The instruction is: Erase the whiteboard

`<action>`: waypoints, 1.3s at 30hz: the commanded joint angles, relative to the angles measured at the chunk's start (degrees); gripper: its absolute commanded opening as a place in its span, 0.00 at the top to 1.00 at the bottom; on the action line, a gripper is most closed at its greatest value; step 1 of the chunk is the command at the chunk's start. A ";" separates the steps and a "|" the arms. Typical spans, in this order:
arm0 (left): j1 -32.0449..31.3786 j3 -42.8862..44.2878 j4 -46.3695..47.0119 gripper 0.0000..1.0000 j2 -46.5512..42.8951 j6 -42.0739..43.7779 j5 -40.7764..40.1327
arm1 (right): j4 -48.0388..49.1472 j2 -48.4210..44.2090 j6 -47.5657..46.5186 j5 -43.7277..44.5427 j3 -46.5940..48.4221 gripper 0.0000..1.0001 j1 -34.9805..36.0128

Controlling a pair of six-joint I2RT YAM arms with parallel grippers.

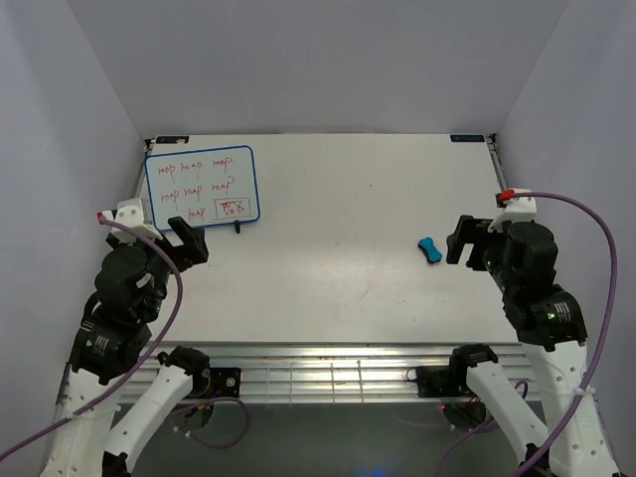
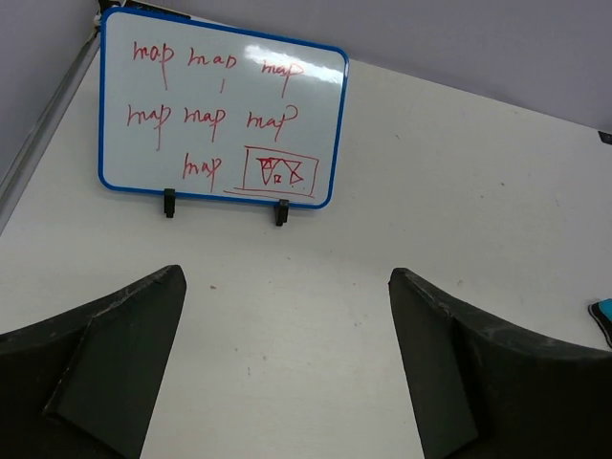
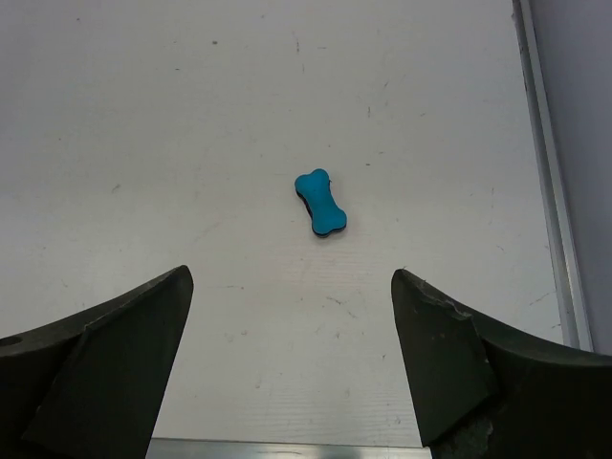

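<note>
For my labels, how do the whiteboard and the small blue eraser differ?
The whiteboard is far larger than the eraser. The whiteboard is a white rectangle with red writing; the eraser is plain blue and bone-shaped. The whiteboard stands propped up at far left; the eraser lies flat on the table at right. Both show blue; neither is held.
</note>
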 commanded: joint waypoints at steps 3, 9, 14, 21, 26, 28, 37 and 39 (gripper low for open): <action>-0.23 1.36 1.97 0.02 0.22 2.33 2.98 | 2.99 -0.50 0.42 -0.99 -1.02 0.10 0.12; -0.23 4.96 3.29 0.02 2.15 3.56 10.80 | 9.57 -4.54 0.86 -12.13 -4.96 0.10 0.03; -0.23 6.89 6.63 0.02 13.79 2.60 7.67 | 16.52 -9.28 1.92 -18.48 -10.60 0.10 0.03; 15.64 22.35 16.54 0.02 43.23 -7.05 24.84 | 19.07 -10.00 4.29 -25.39 -12.36 0.10 0.03; 33.60 38.08 17.26 0.02 62.87 -8.33 31.69 | 18.64 -8.85 4.03 -28.85 -14.03 0.10 0.03; 36.85 37.15 24.88 0.02 65.87 -4.81 31.55 | 18.28 -8.33 3.68 -29.99 -14.82 0.10 0.03; 48.98 22.22 41.34 0.02 67.89 2.06 53.07 | 21.80 -6.40 3.59 -40.09 -15.53 0.10 0.12; 51.26 18.43 49.29 0.02 68.95 1.20 59.04 | 21.01 -5.78 3.15 -42.02 -13.86 0.10 0.47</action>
